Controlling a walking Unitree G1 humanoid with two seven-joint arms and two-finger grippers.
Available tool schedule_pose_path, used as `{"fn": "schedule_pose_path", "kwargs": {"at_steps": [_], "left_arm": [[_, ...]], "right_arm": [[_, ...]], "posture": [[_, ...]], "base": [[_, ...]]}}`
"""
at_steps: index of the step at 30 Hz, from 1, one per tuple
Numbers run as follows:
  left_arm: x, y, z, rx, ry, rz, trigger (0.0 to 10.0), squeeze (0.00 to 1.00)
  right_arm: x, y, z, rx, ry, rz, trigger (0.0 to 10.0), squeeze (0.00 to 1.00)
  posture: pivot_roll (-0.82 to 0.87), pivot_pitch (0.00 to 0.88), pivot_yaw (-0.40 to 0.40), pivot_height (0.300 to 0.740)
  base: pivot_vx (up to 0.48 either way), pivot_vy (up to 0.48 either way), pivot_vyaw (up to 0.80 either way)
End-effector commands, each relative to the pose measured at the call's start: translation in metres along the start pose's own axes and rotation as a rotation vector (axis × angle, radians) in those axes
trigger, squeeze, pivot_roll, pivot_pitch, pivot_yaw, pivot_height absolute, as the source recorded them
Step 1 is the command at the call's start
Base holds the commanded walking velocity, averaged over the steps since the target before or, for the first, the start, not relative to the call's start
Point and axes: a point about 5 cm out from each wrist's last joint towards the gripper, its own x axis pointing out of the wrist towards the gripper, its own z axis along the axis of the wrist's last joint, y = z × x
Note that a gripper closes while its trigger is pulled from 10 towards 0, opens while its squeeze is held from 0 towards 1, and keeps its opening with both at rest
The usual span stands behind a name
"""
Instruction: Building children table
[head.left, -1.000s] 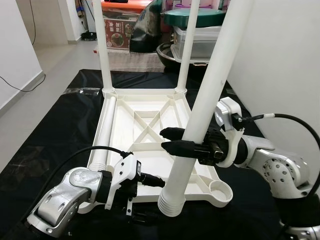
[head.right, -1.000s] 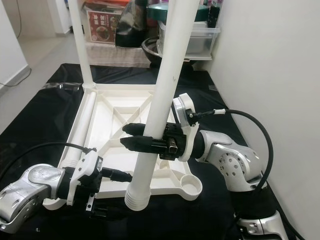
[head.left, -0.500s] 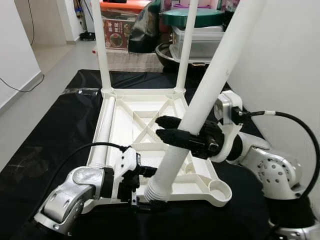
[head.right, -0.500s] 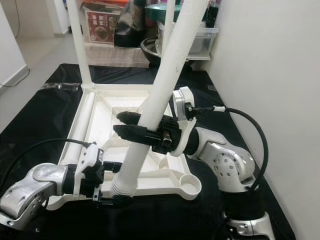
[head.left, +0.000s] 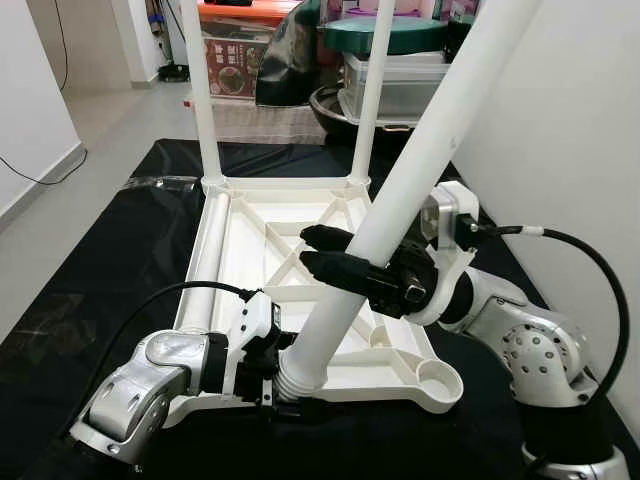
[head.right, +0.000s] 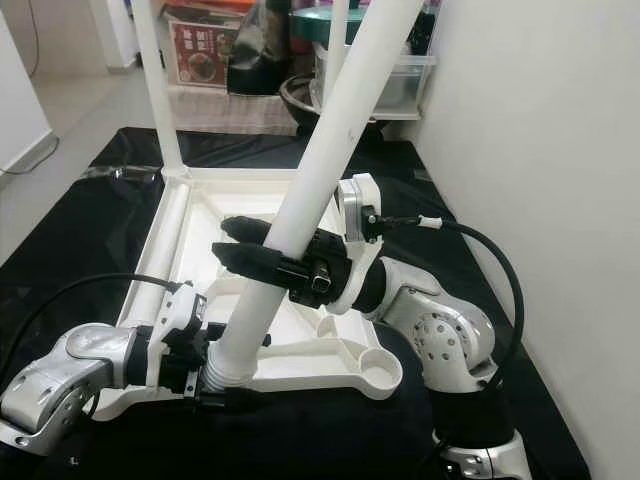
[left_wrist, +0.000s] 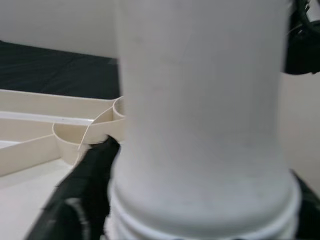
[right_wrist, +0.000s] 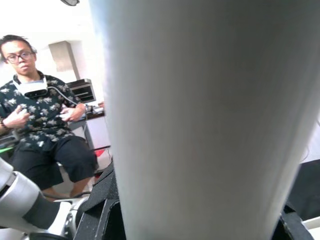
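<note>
A lived-in home room: pale tiled floor (head.left: 95, 120), white walls (head.left: 560, 130), and a black sheet (head.left: 120, 260) spread over a table as a work area. Along the back sit household clutter, including a clear plastic storage bin (head.left: 400, 85) with a green lid (head.left: 385, 35), a dark metal wok (head.left: 335, 105) and an orange printed box (head.left: 235, 60).

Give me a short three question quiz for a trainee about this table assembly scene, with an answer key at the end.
1. True or false: the tabletop lies upside down on the black mat.
2. How many legs already stand upright in the far corners? A) none B) two C) four
3. Which gripper holds the threaded end of the tilted leg near the middle of the tabletop's near edge?

Key:
1. True; its ribbed underside faces up.
2. B; far-left leg and far-right leg.
3. The left gripper; the right gripper clamps the shaft higher up.
</note>
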Motion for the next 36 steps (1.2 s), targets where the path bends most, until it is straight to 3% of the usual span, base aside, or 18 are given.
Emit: {"fn": "schedule_pose_path", "kwargs": {"at_steps": [1, 14, 15, 16, 17, 22, 23, 24, 27, 36], "left_arm": [[0.0, 0.004, 0.001, -0.012, -0.011, 0.019, 0.0, 0.0], [-0.003, 0.002, 0.004, -0.014, -0.05, 0.015, 0.0, 0.0], [-0.003, 0.002, 0.003, -0.012, -0.047, 0.018, 0.0, 0.0], [-0.003, 0.002, 0.003, -0.011, -0.045, 0.021, 0.0, 0.0], [-0.003, 0.002, 0.002, -0.01, -0.044, 0.023, 0.0, 0.0], [-0.004, 0.002, 0.002, -0.003, -0.039, 0.03, 0.0, 0.0], [-0.004, 0.004, 0.003, 0.0, -0.039, 0.038, 0.0, 0.0], [-0.004, 0.005, 0.003, 0.004, -0.039, 0.046, 0.0, 0.0], [-0.005, 0.007, 0.002, 0.009, -0.031, 0.063, 0.0, 0.0], [-0.002, 0.006, -0.003, 0.013, -0.008, 0.066, 0.0, 0.0]], "right_arm": [[0.007, 0.007, -0.004, 0.019, -0.002, 0.062, 0.0, 0.0], [0.003, 0.009, -0.007, 0.009, 0.006, 0.049, 0.0, 0.0], [0.003, 0.008, -0.009, 0.002, 0.027, 0.028, 2.2, 0.0], [0.003, 0.006, -0.011, 0.004, 0.04, -0.002, 10.0, 0.0], [0.004, 0.006, -0.012, 0.012, 0.045, -0.022, 10.0, 1.0], [0.005, 0.003, -0.012, -0.004, 0.06, -0.078, 10.0, 1.0], [0.005, 0.001, -0.013, -0.02, 0.068, -0.108, 10.0, 0.63], [0.005, -0.001, -0.013, -0.037, 0.072, -0.137, 10.0, 0.0], [0.007, -0.009, -0.015, -0.024, 0.034, -0.259, 10.0, 0.0], [0.012, -0.024, -0.018, -0.025, -0.051, -0.475, 10.0, 0.0]], "posture": [[0.07, 0.0, -0.068, 0.74], [0.07, 0.0, -0.071, 0.74], [0.07, 0.0, -0.073, 0.74], [0.07, 0.0, -0.073, 0.74], [0.07, 0.0, -0.073, 0.74], [0.07, 0.0, -0.073, 0.74], [0.07, 0.0, -0.073, 0.74], [0.07, 0.0, -0.073, 0.74], [0.07, 0.0, -0.075, 0.74], [0.07, 0.0, -0.066, 0.74]], "base": [[0.0, 0.0, 0.0], [0.0, 0.0, 0.0], [0.0, 0.0, 0.0], [0.0, 0.0, 0.0], [0.0, 0.0, 0.0], [0.0, 0.0, 0.0], [0.0, 0.0, 0.0], [0.0, 0.0, 0.0], [0.0, 0.0, 0.0], [0.0, 0.0, 0.0]]}}
